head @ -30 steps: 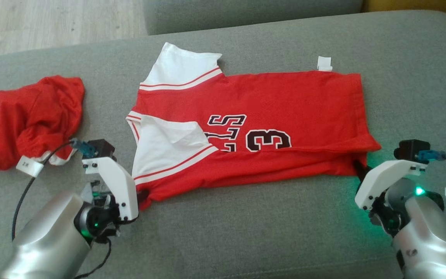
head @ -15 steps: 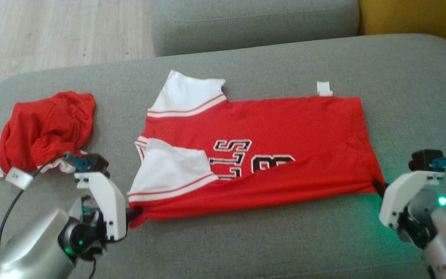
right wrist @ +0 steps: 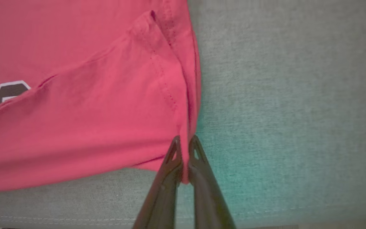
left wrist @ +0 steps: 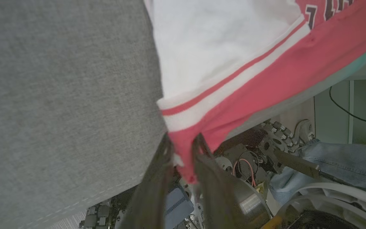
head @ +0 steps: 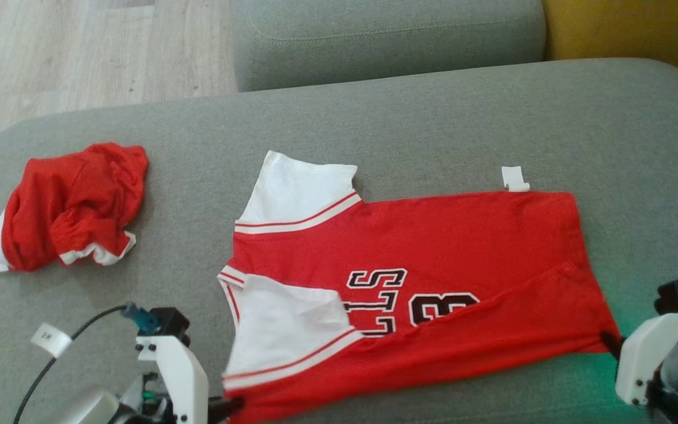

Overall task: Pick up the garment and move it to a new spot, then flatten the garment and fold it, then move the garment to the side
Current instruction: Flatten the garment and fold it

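Moved since one second ago: across grey sofa cushion (head: 433, 118), red jersey (head: 462, 235) dragged toward the robot's side, both arms drawn back with it. Jersey: flat, lower edge folded up over the number, near shoulder corner hanging past the cushion's front edge; likely pulled by two corners to keep the fold taut. Crumpled red garment (head: 68, 206): apart, far left. Right end effector (right wrist: 185, 140): clamped on the hem corner. Left end effector (left wrist: 183, 144): fingers narrowly parted, shoulder corner between them; whether still pinching, cannot tell. White tag (head: 514, 178): at far hem
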`<state>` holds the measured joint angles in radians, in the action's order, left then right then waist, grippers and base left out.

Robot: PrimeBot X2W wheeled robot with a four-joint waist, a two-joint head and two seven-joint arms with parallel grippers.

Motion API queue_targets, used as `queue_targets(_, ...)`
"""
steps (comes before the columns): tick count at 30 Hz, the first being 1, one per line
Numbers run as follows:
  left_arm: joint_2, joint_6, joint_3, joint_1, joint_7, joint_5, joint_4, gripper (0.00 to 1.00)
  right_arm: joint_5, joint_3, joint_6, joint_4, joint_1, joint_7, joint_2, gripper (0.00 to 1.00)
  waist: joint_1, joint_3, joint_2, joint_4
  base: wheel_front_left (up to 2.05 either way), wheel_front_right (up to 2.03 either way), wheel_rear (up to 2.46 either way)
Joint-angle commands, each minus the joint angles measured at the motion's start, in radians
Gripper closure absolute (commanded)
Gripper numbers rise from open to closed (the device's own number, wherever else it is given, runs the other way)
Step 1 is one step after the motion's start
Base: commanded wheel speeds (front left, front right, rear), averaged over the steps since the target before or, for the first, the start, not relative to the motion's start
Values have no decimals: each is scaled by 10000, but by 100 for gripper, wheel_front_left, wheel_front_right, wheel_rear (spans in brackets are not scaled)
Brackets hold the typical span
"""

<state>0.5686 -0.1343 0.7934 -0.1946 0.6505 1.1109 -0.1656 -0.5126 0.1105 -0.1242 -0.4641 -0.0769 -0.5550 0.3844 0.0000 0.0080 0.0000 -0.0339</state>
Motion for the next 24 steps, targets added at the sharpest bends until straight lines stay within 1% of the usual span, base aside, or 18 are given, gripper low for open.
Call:
queue_targets(1, 555, -107, -516, -496, 10, 10, 225, 0, 210, -169, -65, 486, -142, -36, 282, 0, 0, -8, 0, -26, 0, 0, 0)
queue_targets(5, 677, -128, -579, -804, -12, -179, 415, 0, 433, -657, -65, 1366, -30, -128, -90, 0, 0, -10, 0, -83, 0, 0, 0)
queue_targets(8, 783, -159, -746, -1416, -159, -517, 622, 0, 445, -1114, -65, 2100, -91, -60, -329, 0, 0, 67, 0, -122, 0, 0, 0)
queue_targets(10, 756, -189, -890, -2014, -404, -870, 654, 0, 463, -1482, -65, 2475, -338, 144, -561, 0, 0, 186, 0, -177, 0, 0, 0)
queue_targets(13, 550, -137, -989, -3064, -725, -1435, 407, 0, 624, -1949, -65, 2589, -954, 521, -914, 0, 0, 494, 0, -266, 0, 0, 0)
queue_targets(15, 258, -34, -1015, -3808, -886, -1700, 41, 0, 662, -2135, -65, 2304, -1531, 733, -1149, 0, 0, 781, 0, -331, 0, 0, 0)
queue_targets(18, -170, 250, -872, -4964, -967, -2144, -800, 0, 624, -2167, -65, 1582, -2573, 924, -1357, 0, 0, 1305, 0, -437, 0, 0, 0)
queue_targets(24, -928, 984, -434, -7074, -780, -2816, -2852, 0, 314, -1647, -65, -243, -4723, 954, -1396, 0, 0, 2361, 0, -653, 0, 0, 0)
